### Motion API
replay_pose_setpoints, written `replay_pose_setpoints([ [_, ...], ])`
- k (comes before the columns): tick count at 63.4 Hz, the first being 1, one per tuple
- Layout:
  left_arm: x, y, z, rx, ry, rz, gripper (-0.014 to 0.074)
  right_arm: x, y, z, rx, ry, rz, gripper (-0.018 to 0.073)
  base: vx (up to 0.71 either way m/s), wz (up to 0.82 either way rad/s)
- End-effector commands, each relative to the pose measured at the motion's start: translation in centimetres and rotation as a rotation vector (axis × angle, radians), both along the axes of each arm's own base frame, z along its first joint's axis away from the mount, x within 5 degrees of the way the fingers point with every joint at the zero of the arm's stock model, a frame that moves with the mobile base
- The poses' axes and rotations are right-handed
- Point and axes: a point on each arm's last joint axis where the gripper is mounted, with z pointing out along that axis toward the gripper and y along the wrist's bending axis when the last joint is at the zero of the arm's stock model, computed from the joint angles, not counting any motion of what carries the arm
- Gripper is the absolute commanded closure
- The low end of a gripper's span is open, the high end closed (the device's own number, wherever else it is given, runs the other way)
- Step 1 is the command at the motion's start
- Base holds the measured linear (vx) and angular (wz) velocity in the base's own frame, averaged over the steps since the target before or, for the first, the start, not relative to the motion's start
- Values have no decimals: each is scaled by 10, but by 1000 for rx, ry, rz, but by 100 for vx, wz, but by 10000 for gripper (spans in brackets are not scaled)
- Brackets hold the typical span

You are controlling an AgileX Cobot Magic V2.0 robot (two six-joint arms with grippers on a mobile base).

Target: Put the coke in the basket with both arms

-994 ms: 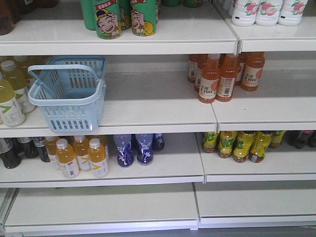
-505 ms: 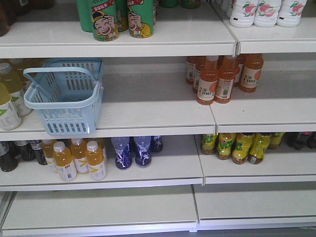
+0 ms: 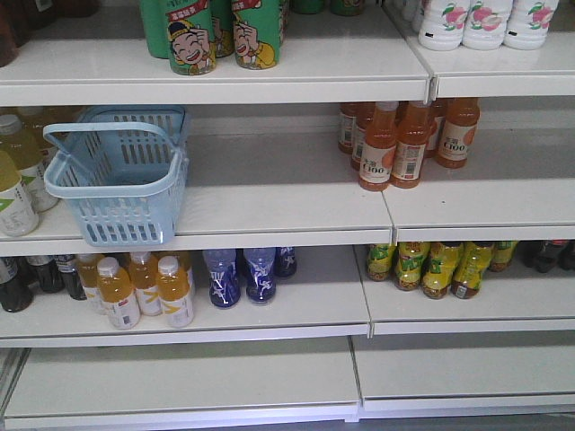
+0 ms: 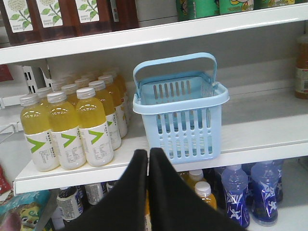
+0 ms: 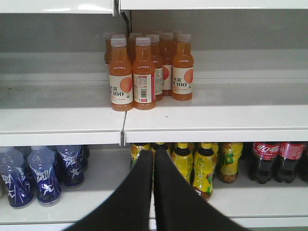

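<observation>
Everything in the front view sits slightly further left than a second ago, the light blue basket [image 3: 126, 220] most visibly; over the last half second nothing has shifted. It stands upright on the middle shelf [image 3: 278, 211], handle raised, just beside the yellow drink bottles [image 4: 72, 127].

The right wrist camera finds the dark Coke bottles [image 5: 272, 161] on the lower shelf, beside green-yellow bottles and below the orange drink bottles [image 5: 144, 72].

The left gripper [image 4: 147, 153] points at the basket with its jaws pressed together and empty. The right gripper [image 5: 154, 153] is likewise clenched on nothing.

A Coke bottle should be stiff but thin-walled, smooth and slippery, and tall enough to tip easily. I would grip it across the mid-body with moderate squeeze. The basket looks light and may slide, so the other arm should steady its rim.
</observation>
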Motion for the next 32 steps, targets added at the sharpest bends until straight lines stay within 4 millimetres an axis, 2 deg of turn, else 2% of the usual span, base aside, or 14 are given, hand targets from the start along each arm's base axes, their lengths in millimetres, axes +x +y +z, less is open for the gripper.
replay_pose_setpoints([
  [1,-2,-1,6,1,-85,-17,603,0,-1,2,-9,-72,-11,564,0,0],
  [32,-2,-1,6,1,-85,-17,603,0,-1,2,-9,-72,-11,564,0,0],
])
